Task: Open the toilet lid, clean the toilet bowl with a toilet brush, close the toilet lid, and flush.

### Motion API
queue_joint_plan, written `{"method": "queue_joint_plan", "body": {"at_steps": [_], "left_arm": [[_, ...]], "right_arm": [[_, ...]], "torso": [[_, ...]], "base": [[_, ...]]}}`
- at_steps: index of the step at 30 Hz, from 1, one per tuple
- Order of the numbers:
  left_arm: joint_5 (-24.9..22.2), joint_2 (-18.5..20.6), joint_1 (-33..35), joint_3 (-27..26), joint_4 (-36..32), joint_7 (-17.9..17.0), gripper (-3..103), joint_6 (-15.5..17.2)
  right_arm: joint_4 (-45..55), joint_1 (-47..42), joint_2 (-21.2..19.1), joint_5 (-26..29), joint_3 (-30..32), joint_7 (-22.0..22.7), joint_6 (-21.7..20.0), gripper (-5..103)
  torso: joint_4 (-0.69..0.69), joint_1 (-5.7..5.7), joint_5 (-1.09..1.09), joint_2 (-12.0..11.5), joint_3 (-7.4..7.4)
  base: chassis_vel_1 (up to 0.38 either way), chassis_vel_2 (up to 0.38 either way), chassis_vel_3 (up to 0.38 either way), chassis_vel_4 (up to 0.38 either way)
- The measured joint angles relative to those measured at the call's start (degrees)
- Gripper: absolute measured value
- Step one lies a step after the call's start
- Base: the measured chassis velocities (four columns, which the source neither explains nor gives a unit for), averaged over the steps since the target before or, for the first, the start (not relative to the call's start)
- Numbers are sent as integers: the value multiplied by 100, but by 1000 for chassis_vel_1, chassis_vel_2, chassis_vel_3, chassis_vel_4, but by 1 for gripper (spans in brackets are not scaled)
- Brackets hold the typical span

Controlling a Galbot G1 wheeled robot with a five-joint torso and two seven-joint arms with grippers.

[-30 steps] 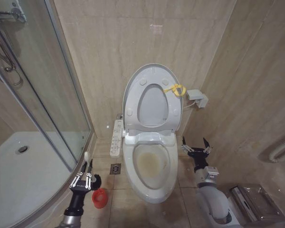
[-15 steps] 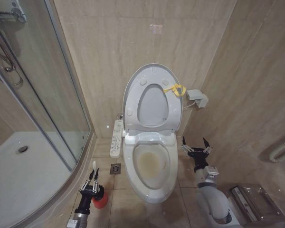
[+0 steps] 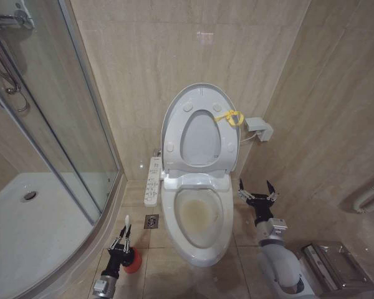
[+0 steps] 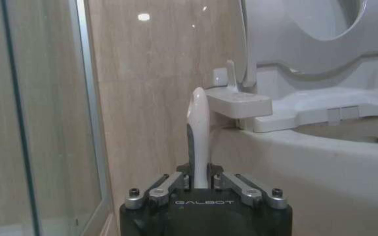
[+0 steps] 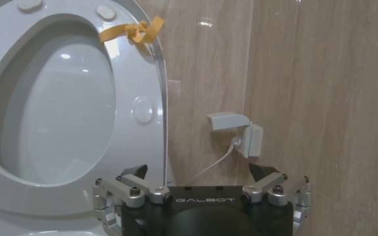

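Note:
The toilet lid (image 3: pixel 199 140) (image 5: pixel 51 113) stands raised against the wall with the seat ring up in front of it and a yellow loop (image 3: pixel 230 116) (image 5: pixel 133 30) at its edge. Below lies the toilet bowl (image 3: pixel 199 215), stained yellowish-brown. My left gripper (image 3: pixel 123 240) (image 4: pixel 200 183) is low on the floor left of the bowl, shut on the white handle of the toilet brush (image 3: pixel 126 222) (image 4: pixel 198 137), right above a red holder cup (image 3: pixel 133 261). The bristle head is hidden. To the right of the bowl my right gripper (image 3: pixel 257 194) (image 5: pixel 199 172) stands open, holding nothing.
A glass shower enclosure (image 3: pixel 68 124) curves close on the left. A white control panel (image 3: pixel 153 180) (image 4: pixel 241 104) juts from the toilet's left side, and a floor drain (image 3: pixel 151 220) lies beneath it. A wall box with a cable (image 3: pixel 259 128) (image 5: pixel 238 132) hangs right of the lid.
My left gripper has carried the brush right and down, from beside the shower kerb to just above the red cup. The right arm has stayed put.

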Motion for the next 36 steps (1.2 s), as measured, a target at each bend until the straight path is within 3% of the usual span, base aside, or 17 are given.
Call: {"method": "queue_joint_plan", "body": {"at_steps": [10,36], "left_arm": [[-125,-61,-698,318,694,53,15,0],[-102,-183,-874,350,1298,169,15,-3]], "right_arm": [[0,0,0,0,0,0,0,100],[0,0,0,0,0,0,0,100]], "torso": [[-1,0,0,0,0],[0,0,0,0,-1]], "base": [[0,0,0,0],[0,0,0,0]]}}
